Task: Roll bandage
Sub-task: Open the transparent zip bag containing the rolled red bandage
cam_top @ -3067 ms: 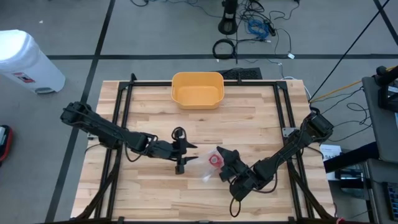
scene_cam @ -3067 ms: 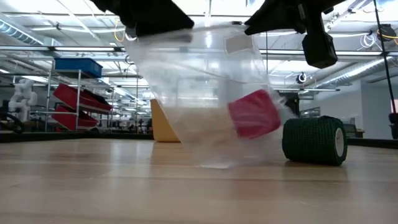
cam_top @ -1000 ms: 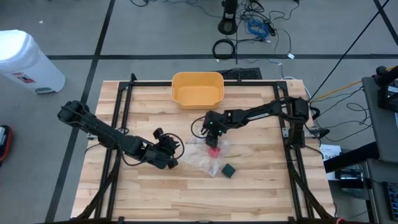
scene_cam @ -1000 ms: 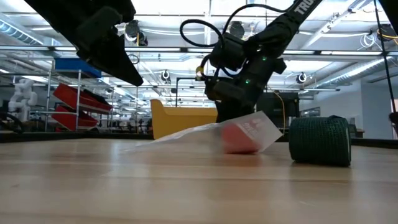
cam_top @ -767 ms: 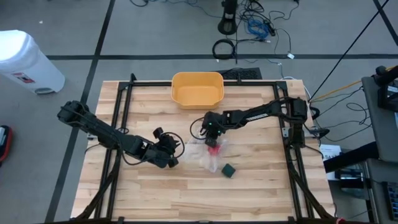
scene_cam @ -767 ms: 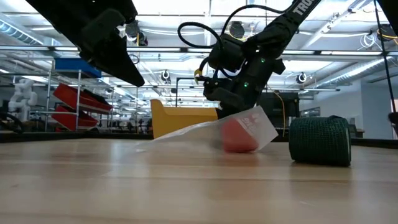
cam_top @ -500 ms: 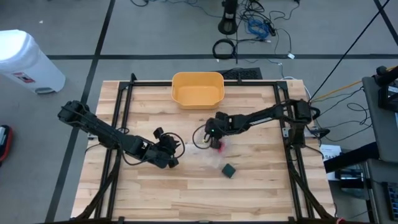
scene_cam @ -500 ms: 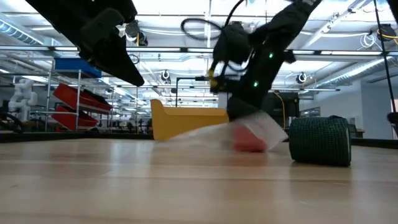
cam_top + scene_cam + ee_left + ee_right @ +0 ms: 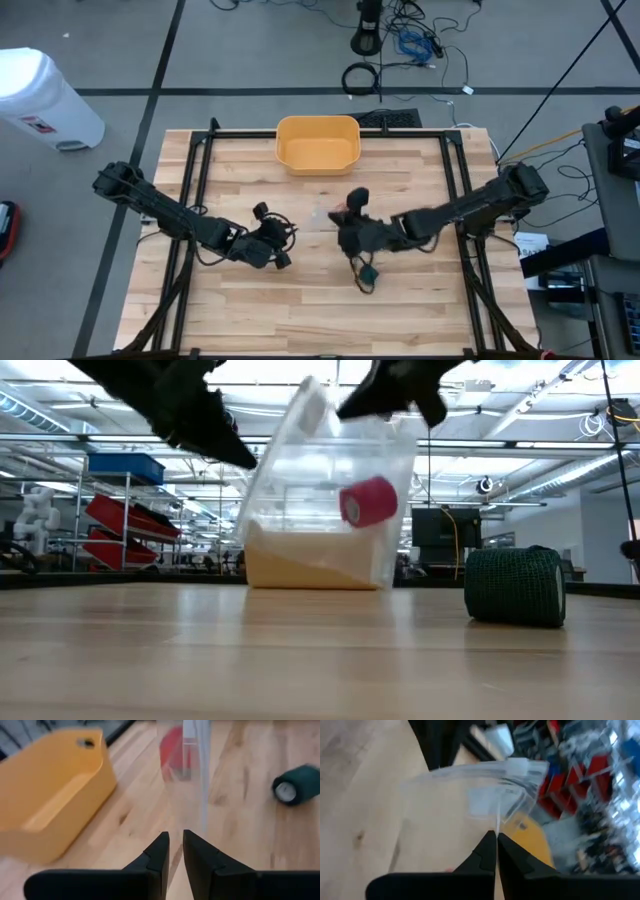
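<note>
A clear plastic bag hangs upright with a red bandage roll inside it, well above the table. My right gripper is shut on the bag's top; seen from above, it is at mid-table. A dark green bandage roll rests on its round side on the wood. My left gripper hovers left of the bag, its fingers a narrow gap apart. The bag's edge stands just ahead of them; whether it touches them I cannot tell. My right gripper pinches the bag's top edge between its two shut fingers, just under the zip strip. It comes at the bag mostly from the side. The bag hangs below the fingers, spread open, with the red roll raised inside it.
A yellow bin stands at the far middle of the table and shows through the bag in the low view. The black frame rails run along both sides. Bare wood lies along the near edge.
My right gripper has taken hold of the bag's top and gone up and toward the far edge. The bag, which lay flat on the table, now hangs upright, and the red roll has risen with it. The green roll has stayed put.
</note>
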You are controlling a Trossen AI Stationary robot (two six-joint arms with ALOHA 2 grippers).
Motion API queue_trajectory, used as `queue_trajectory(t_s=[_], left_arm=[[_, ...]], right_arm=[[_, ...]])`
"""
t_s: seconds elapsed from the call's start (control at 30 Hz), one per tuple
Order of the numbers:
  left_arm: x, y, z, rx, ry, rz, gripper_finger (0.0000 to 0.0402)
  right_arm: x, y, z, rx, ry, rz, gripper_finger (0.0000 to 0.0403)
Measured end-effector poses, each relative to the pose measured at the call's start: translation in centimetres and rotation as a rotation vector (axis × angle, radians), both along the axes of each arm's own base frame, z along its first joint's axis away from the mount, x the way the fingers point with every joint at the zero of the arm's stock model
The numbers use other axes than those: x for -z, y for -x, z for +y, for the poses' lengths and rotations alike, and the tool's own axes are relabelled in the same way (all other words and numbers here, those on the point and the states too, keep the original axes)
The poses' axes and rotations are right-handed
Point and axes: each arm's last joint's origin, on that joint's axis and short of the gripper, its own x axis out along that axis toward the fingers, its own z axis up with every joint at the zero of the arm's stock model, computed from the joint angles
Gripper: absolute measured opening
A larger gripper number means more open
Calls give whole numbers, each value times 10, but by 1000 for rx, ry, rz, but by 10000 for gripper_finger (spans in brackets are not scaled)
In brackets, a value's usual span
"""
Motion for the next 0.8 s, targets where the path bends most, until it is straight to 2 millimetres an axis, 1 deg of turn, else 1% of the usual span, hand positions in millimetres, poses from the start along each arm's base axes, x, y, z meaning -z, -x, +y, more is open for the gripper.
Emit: queue_trajectory(t_s=[0.1,0.23,0.47,0.67,0.8], left_arm=[[-6,-3,-5,53,-39,-45,60],[-14,-5,-16,144,-104,-92,61],[-23,-3,-31,249,-180,-146,60],[-24,-3,-34,264,-191,-146,60],[-29,-3,-37,290,-212,-182,60]], right_arm=[[-6,6,16,-41,83,1,0],[-4,11,29,-66,121,21,0],[-6,14,38,-103,160,25,0],[-6,16,44,-144,211,50,0],[-6,18,49,-195,263,76,0]])
